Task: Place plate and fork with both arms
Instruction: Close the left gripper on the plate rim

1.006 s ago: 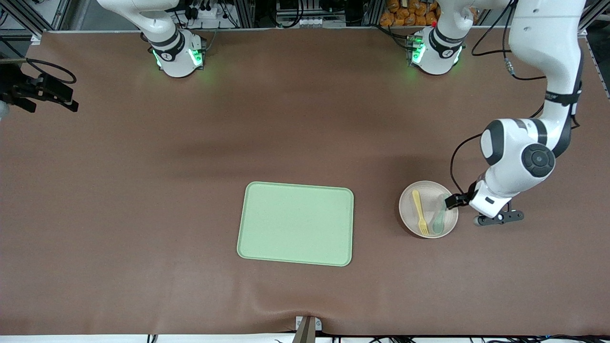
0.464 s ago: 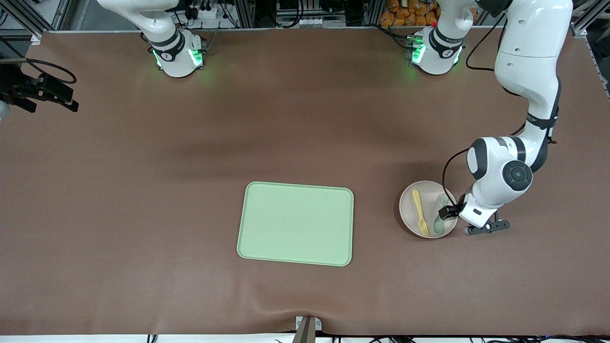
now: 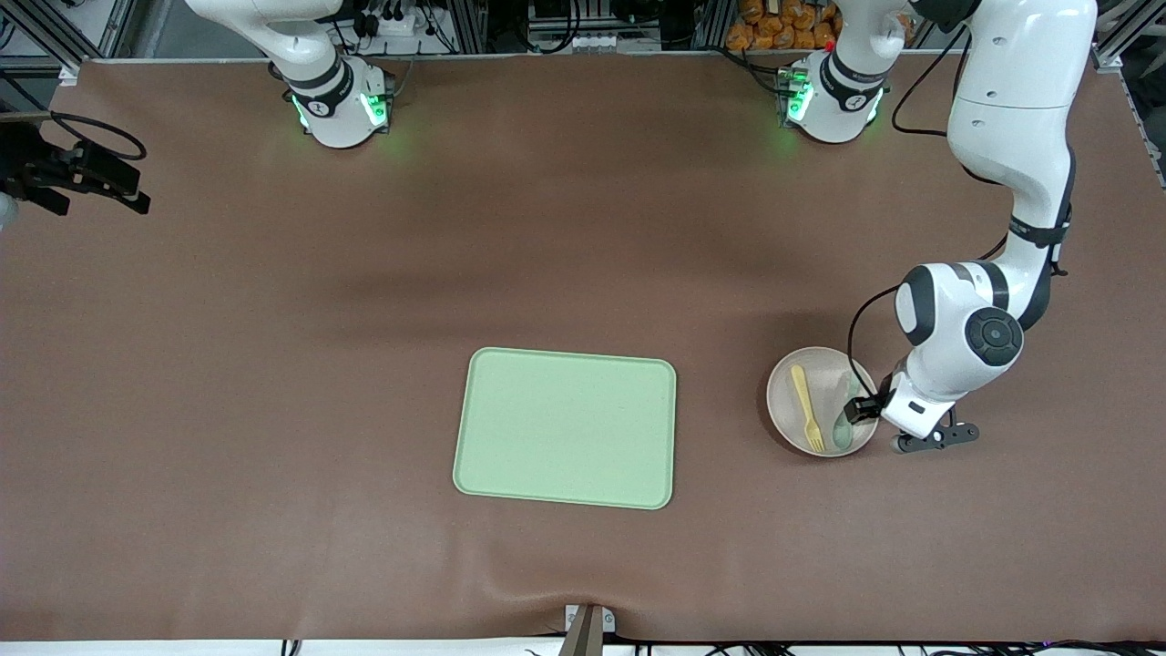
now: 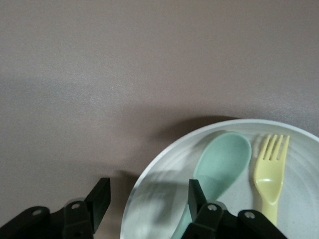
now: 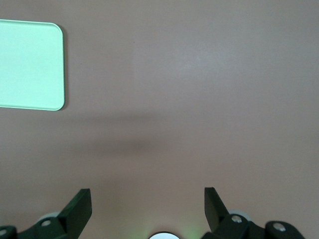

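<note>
The brown counter point(image 3: 273, 364) is seen carrying a rectangular light-green tray point(image 3: 565, 428) near its middle. Toward the left arm's end of the counter, well apart from the tray, the small round plate point(image 3: 791, 421) is found resting flat. The pale yellow fork point(image 3: 806, 407) is laid in the plate, with a grey-green spoon point(image 3: 843, 426) beside it, on the side toward the left arm's end.

The left gripper point(image 3: 882, 421) is lowered at the plate's rim on that same side. Its fingers point(image 4: 99, 201) are spread apart, and the rim is straddled: one finger is seen outside the plate over the counter, the other inside it, just by the spoon's handle.

The right arm is held waiting; its gripper point(image 5: 147, 206) is shown over bare counter, fingers parted and nothing between them.
</note>
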`<state>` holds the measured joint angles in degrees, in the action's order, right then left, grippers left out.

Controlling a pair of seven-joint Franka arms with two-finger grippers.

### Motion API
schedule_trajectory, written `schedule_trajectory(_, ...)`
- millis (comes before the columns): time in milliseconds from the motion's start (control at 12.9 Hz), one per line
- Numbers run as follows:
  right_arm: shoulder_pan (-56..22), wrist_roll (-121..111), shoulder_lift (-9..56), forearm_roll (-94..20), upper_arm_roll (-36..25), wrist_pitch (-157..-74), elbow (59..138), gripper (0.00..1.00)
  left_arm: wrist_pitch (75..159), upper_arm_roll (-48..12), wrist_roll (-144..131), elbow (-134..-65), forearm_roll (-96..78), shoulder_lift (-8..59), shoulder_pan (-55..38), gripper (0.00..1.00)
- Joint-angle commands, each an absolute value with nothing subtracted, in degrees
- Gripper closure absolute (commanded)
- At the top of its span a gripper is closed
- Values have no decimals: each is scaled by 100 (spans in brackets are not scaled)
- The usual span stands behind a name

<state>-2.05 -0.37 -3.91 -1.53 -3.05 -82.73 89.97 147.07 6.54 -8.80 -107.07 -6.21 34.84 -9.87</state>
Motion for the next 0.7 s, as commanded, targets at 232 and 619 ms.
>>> schedule_trajectory(232,-167,44,-431,-114,-246,-8297,9062,0,14651,642,-844,-10722,-747,3366,-888,34)
schedule_trajectory(619,-167,53,-431,-114,-246,-8314,9062,0,14651,642,-853,-10793,-747,3428,-879,64)
